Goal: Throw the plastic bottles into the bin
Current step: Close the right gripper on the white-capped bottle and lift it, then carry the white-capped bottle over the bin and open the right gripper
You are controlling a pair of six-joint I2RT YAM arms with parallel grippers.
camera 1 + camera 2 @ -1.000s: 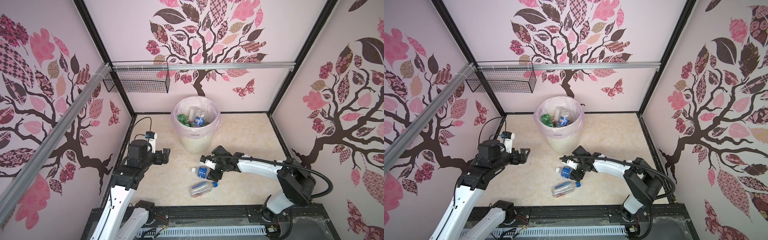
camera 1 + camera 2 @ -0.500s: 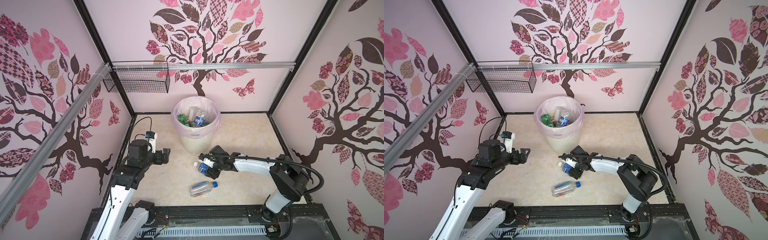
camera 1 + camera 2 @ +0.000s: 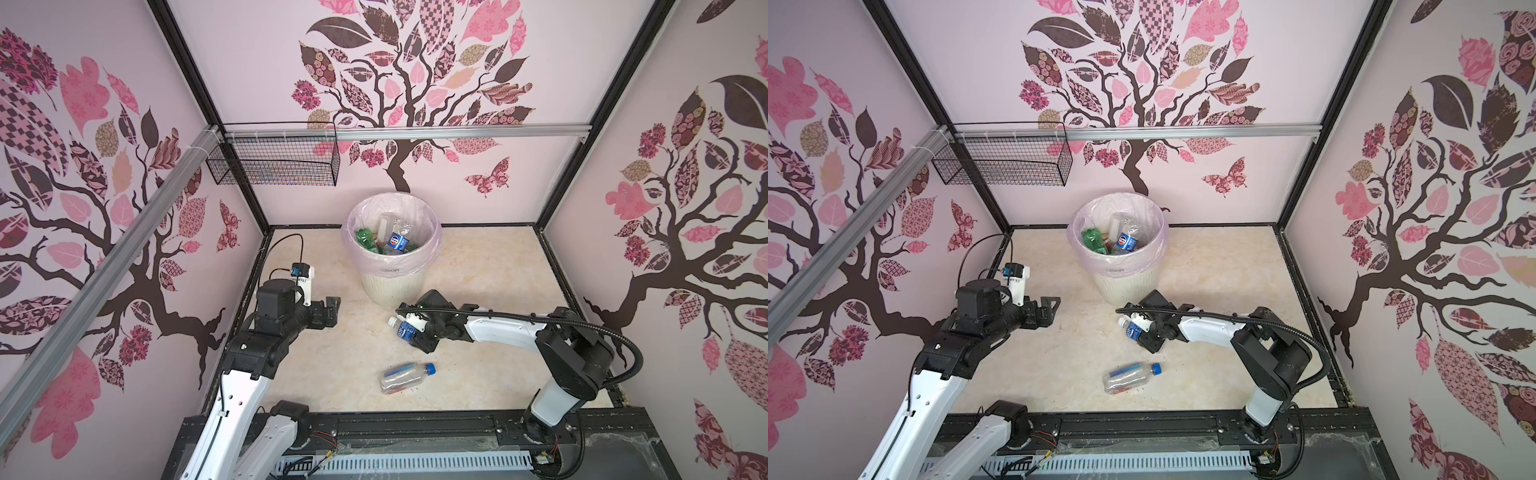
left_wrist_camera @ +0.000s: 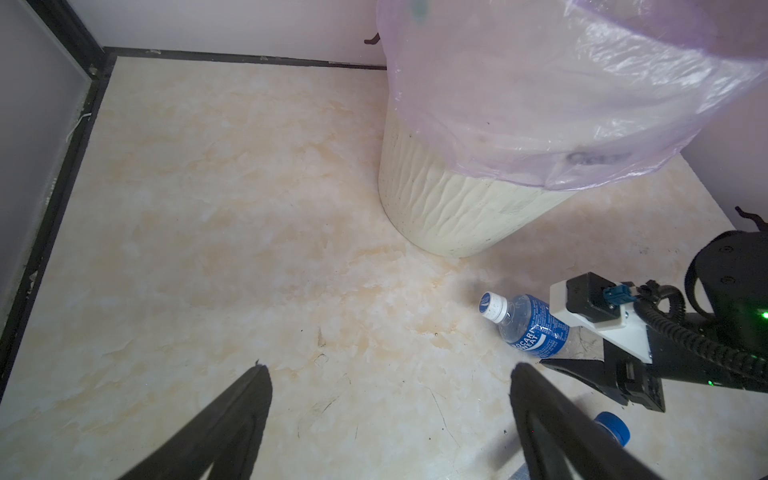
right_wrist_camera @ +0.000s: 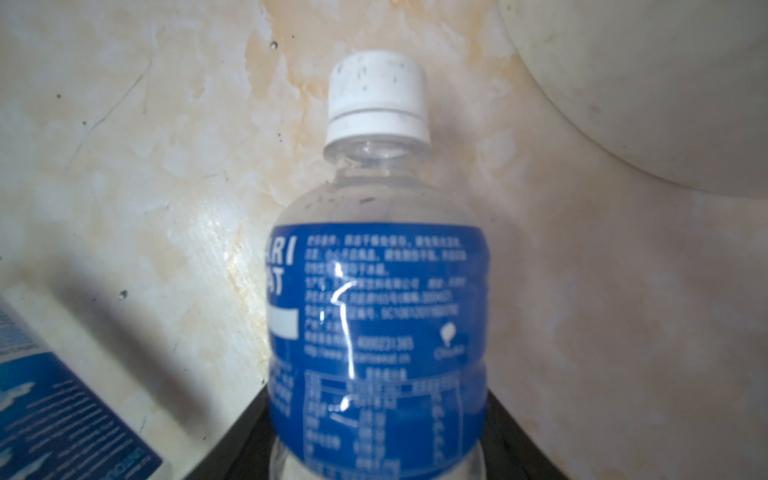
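Held blue-labelled bottle clamped in right gripper, likely bound for nearby bin; hung left gripper spread, empty.

Wire basket, tree decals, marbled floor

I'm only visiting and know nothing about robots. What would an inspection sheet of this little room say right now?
Surface: marbled beige floor, scuffed, with dark specks.
Job's things: bin upright, with several bottles inside; white-capped bottle in the right gripper; blue-capped bottle lying on the floor.
Clutter: nothing seen.
Grippers: left gripper open, empty, above the floor; right gripper closed on the white-capped bottle, beside the bin.
Cables: thin black cable looping behind the left gripper; ribbed hose arching behind the right gripper.
Surroundings: wire basket hanging from the rail; tree decals on the walls.
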